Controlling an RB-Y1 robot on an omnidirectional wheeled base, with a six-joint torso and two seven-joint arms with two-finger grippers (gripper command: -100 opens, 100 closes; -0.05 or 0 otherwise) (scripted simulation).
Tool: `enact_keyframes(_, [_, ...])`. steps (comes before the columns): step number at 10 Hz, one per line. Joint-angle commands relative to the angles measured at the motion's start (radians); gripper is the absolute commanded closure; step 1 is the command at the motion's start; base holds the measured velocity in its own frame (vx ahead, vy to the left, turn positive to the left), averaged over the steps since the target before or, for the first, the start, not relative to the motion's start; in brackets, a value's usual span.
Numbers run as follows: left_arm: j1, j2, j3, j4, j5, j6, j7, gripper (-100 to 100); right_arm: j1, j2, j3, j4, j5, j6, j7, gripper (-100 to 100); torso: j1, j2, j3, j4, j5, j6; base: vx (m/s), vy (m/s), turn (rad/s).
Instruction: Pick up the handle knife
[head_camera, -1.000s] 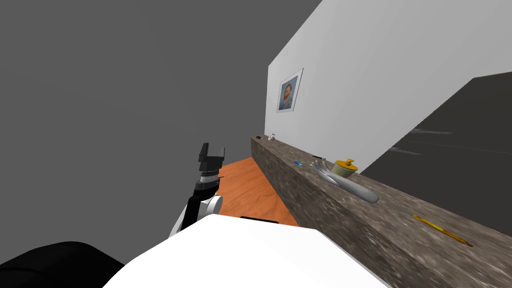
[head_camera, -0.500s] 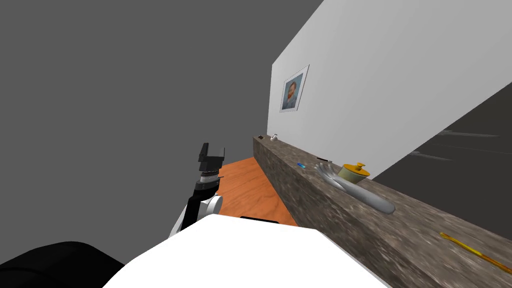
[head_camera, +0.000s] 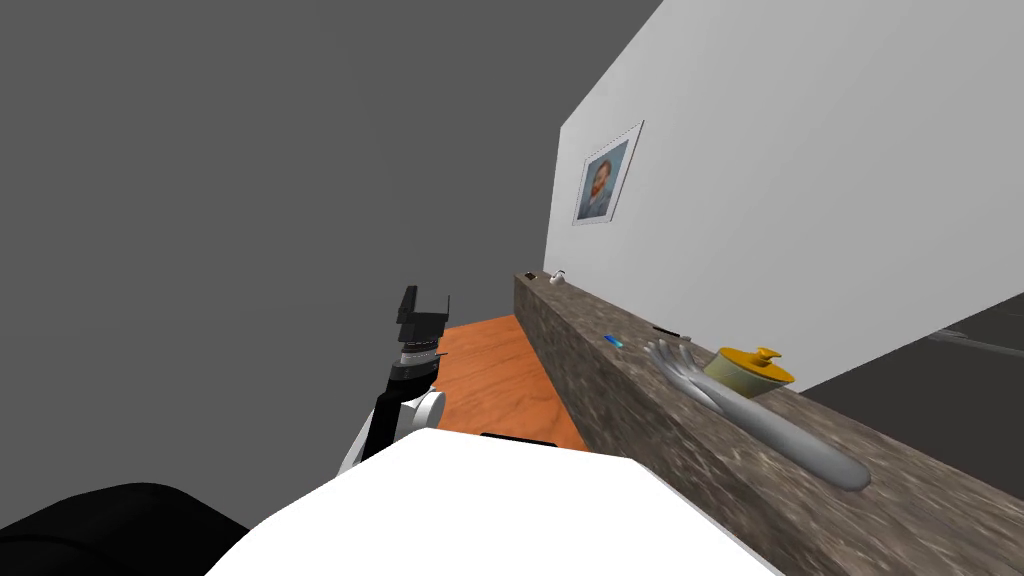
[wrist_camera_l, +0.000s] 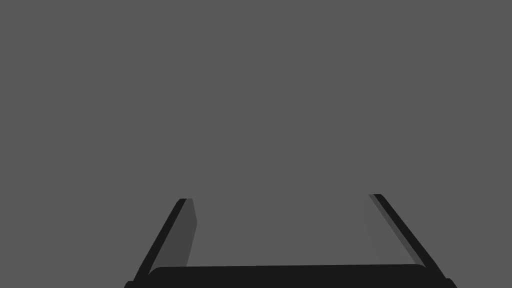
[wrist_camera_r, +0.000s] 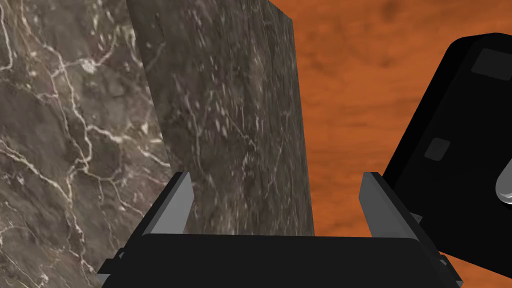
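Note:
A stone counter (head_camera: 640, 420) runs along the white wall on my right. A thin dark item (head_camera: 668, 331) lies on it by the wall, too small to tell what it is. My left gripper (head_camera: 422, 306) is raised in front of me, left of the counter and apart from it. In the left wrist view the left gripper (wrist_camera_l: 279, 197) stands open and empty before a flat grey surface. My right gripper (wrist_camera_r: 276, 175) is open and empty, looking down past the counter's veined top (wrist_camera_r: 60, 125) and its side face (wrist_camera_r: 225, 125) to the orange floor (wrist_camera_r: 360, 75).
On the counter lie a grey glove-shaped thing (head_camera: 760, 425), a pot with a yellow lid (head_camera: 750, 368) behind it and a small blue item (head_camera: 612, 341). Two small items (head_camera: 556, 277) sit at the far end. A framed portrait (head_camera: 605, 180) hangs above.
I have moved forward along the counter, so the counter's things have slid right and down. The thin yellow tool seen earlier has passed out at the right edge. The left arm has kept its pose.

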Motion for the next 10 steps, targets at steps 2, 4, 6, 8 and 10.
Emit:
enact_keyframes(2, [0.000,0.000,0.000,0.000,0.000,0.000,0.000,0,0.043,-0.041,-0.014,0.010,0.008,0.008,0.017,-100,0.003,0.001,0.001,0.000,0.001,0.001,0.035,-0.070,0.057])
enact_keyframes(4, [0.000,0.000,0.000,0.000,0.000,0.000,0.000,0,0.058,-0.068,-0.022,0.018,0.016,0.015,0.025,-100,-0.001,-0.001,-0.001,0.000,0.000,-0.001,0.056,-0.158,0.228])
enact_keyframes(6, [0.000,0.000,0.000,0.000,0.000,0.000,0.000,0,0.045,-0.089,0.013,0.025,0.021,0.020,0.032,-100,0.002,0.001,0.001,0.000,0.000,0.001,0.028,-0.101,0.072])
enact_keyframes(8, [0.000,0.000,0.000,0.000,0.000,0.000,0.000,0,0.043,-0.106,0.022,0.029,0.026,0.026,0.040,-100,-0.005,0.000,0.000,0.000,-0.001,-0.001,0.042,-0.220,0.183])
enact_keyframes(10, [0.000,0.000,0.000,0.000,0.000,0.000,0.000,0,0.040,-0.118,0.029,0.031,0.029,0.030,0.047,-100,-0.005,-0.001,0.000,0.000,-0.001,0.000,0.039,-0.175,0.101])
